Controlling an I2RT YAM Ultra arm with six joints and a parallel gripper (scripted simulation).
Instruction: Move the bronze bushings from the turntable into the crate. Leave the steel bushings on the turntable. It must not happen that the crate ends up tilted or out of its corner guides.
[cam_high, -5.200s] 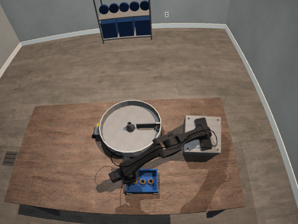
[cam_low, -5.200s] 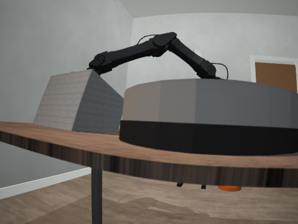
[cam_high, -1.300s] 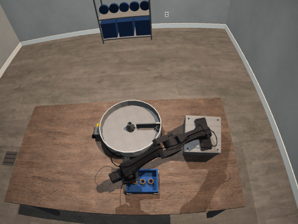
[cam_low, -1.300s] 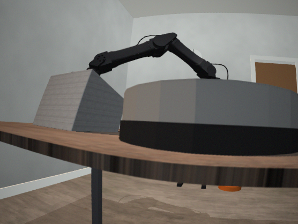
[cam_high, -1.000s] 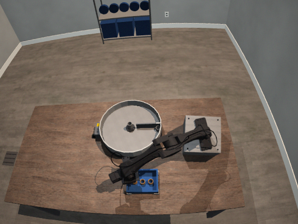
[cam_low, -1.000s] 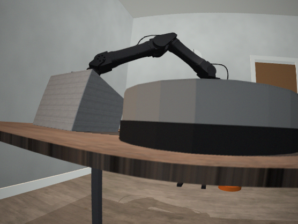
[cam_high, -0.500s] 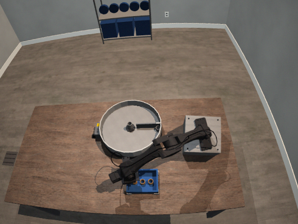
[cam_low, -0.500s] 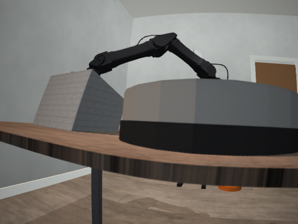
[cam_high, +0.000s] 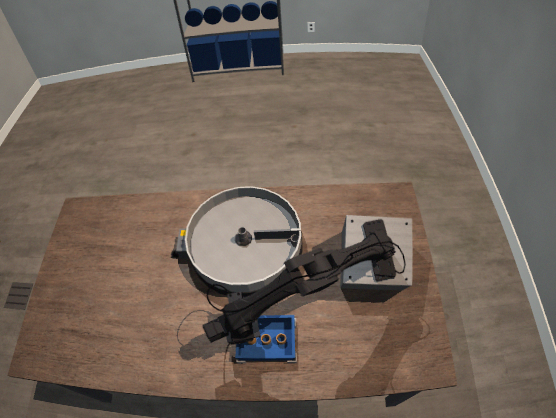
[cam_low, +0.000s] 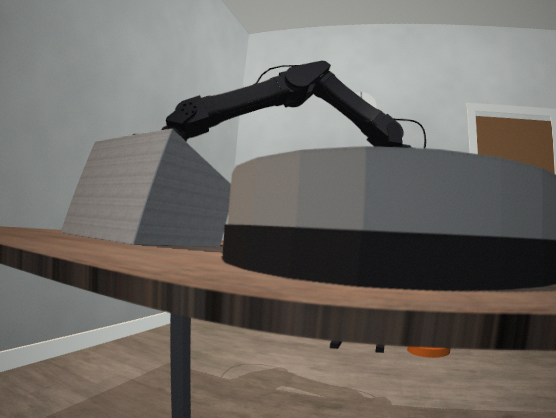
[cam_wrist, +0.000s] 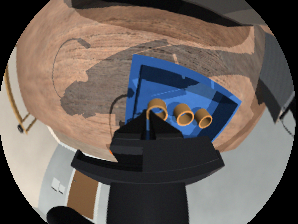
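The blue crate (cam_high: 266, 345) stands on the table in front of the turntable (cam_high: 244, 238); it also shows in the wrist view (cam_wrist: 180, 106). Two bronze bushings (cam_high: 273, 338) lie inside it side by side, also seen in the wrist view (cam_wrist: 194, 119). My gripper (cam_high: 246, 336) hangs over the crate's left end, shut on a third bronze bushing (cam_wrist: 157, 107) by its wall, low inside the crate. A small steel bushing (cam_high: 291, 239) sits at the turntable's right rim, at the end of a dark bar.
A dark hub (cam_high: 243, 236) stands at the turntable's centre. The arm's grey base block (cam_high: 377, 252) is to the right of the turntable. A small grey box with a yellow tab (cam_high: 179, 244) sits at the turntable's left edge. A shelf (cam_high: 232, 35) stands at the far wall.
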